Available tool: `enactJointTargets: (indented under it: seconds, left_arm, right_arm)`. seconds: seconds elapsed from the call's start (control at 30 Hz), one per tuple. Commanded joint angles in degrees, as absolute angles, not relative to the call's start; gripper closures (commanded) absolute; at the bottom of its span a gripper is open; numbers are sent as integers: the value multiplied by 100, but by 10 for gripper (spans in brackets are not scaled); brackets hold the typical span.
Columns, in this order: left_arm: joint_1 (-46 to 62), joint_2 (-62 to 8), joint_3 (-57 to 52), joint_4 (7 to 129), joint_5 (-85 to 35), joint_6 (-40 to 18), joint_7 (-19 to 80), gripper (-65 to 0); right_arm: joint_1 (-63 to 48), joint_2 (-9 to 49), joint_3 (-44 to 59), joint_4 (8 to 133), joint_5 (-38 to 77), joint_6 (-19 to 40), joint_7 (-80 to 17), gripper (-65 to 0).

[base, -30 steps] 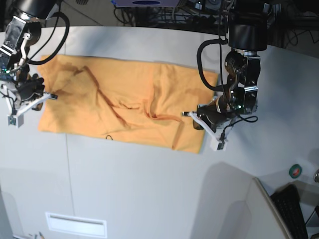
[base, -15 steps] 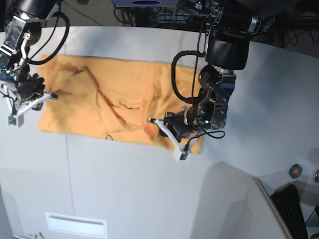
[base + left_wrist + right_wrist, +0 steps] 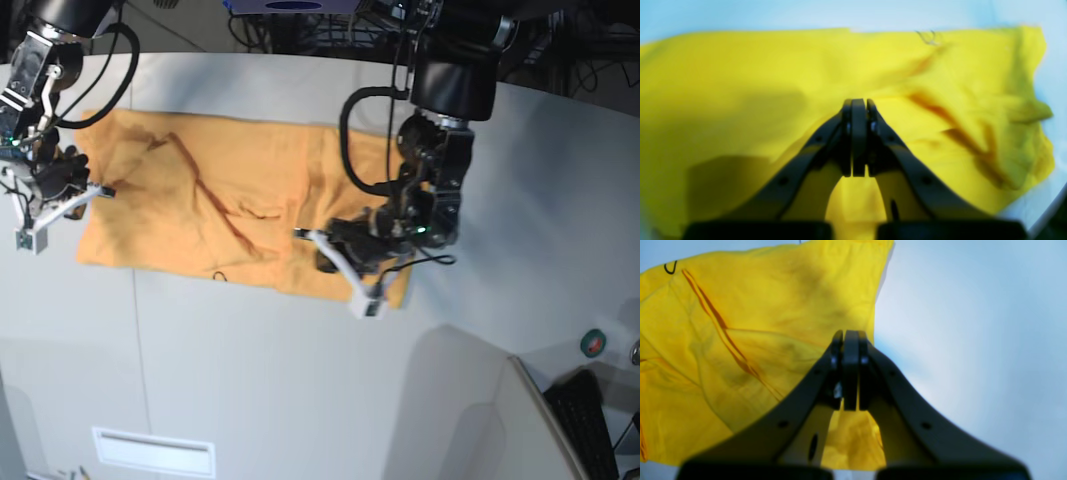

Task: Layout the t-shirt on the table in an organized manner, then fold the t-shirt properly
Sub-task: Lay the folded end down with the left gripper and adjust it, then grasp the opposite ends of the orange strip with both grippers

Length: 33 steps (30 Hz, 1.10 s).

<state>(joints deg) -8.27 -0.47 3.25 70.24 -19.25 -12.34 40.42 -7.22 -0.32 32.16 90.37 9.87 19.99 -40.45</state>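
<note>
The light-orange t-shirt (image 3: 220, 200) lies spread lengthwise across the far half of the table (image 3: 250, 380), still creased in the middle. My left gripper (image 3: 300, 234) is over the shirt's right half. Its jaws are shut and empty just above the cloth (image 3: 858, 103), and creases run off to the right. My right gripper (image 3: 103, 190) sits at the shirt's left edge. It is shut and empty, hovering above that edge (image 3: 850, 335). In the wrist views the shirt (image 3: 740, 83) (image 3: 756, 306) looks yellow, with a thin dark line mark near one hem.
A dark seam (image 3: 140, 350) crosses the tabletop, with a white slot plate (image 3: 152, 450) near the front edge. A raised grey panel (image 3: 480, 420), a black keyboard (image 3: 590, 425) and a small green roll (image 3: 594, 343) are at the front right. Cables lie behind the table.
My left arm has swept left from the shirt's right edge to its right-middle, drawing cloth with it and shifting the central wrinkles. The right arm has not moved.
</note>
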Motion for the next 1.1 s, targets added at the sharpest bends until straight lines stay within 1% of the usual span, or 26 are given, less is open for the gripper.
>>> enactJointTargets:
  seconds: [0.0, 0.1, 0.17, 0.2, 0.23, 0.27, 0.3, 0.33, 0.37, 0.43, 0.5, 0.7, 0.87, 0.97, 1.07]
  left_arm:
    - [-743, -233, 92, 7292, -1947, -1226, 3987, 0]
    - [-268, -743, -426, 7741, -1947, -1244, 3987, 0]
    - [31, -1059, -760, 7908, -1947, -1455, 3925, 0]
    - [163, -1200, -927, 7934, -1947, -1622, 3820, 0]
    - [286, -1332, -1130, 7925, -1947, -1842, 3626, 0]
    - [435, -1429, -1332, 7864, -1947, -2062, 3424, 0]
    - [514, -1508, -1508, 7785, -1947, -2229, 3257, 0]
    - [576, -1560, -1666, 7697, -1947, -2352, 3125, 0]
    - [620, -1596, -1815, 7574, -1947, -2396, 2993, 0]
    - [646, -1675, -1982, 7354, -1903, -2396, 2844, 0]
    - [646, -1692, -2035, 7257, -1903, -2404, 2809, 0]
    - [629, -1648, -2009, 7204, -1895, -2404, 2791, 0]
    - [523, -1631, -1938, 7196, -1895, -2404, 2791, 0]
    - [426, -1631, -1499, 7169, -1895, -2404, 2791, 0]
    - [338, -1631, -1253, 7081, -1895, -2404, 2782, 0]
  right_arm:
    - [-646, 22, 3213, 9138, 1024, 2026, -3934, 0]
    - [-629, 13, 3196, 9121, 1024, 2026, -4066, 0]
    - [-514, -4, 3231, 9121, 1033, 2026, -4268, 0]
    - [-462, -48, 3231, 9103, 1033, 2026, -4391, -51]
    - [-391, -92, 3240, 9077, 1033, 2026, -4497, -173]
    - [-338, -110, 3240, 9051, 1042, 2026, -4558, -279]
    - [-312, -110, 3240, 8998, 1095, 2026, -4567, -360]
    - [-286, -101, 3240, 8910, 1262, 2035, -4567, -408]
    - [-268, -57, 3240, 8787, 1560, 2035, -4567, -420]
    - [-259, 163, 3240, 8497, 2167, 2035, -4620, -401]
    - [-242, 426, 3231, 8066, 2765, 2035, -4708, -395]
    - [-13, 1191, 3231, 6774, 3996, 2026, -4690, -396]
    - [127, 1543, 3204, 6000, 4409, 2026, -4690, -396]
    - [171, 1604, 3196, 5657, 4426, 2053, -4725, -399]
    - [145, 1560, 3187, 5640, 4426, 2431, -4804, -420]
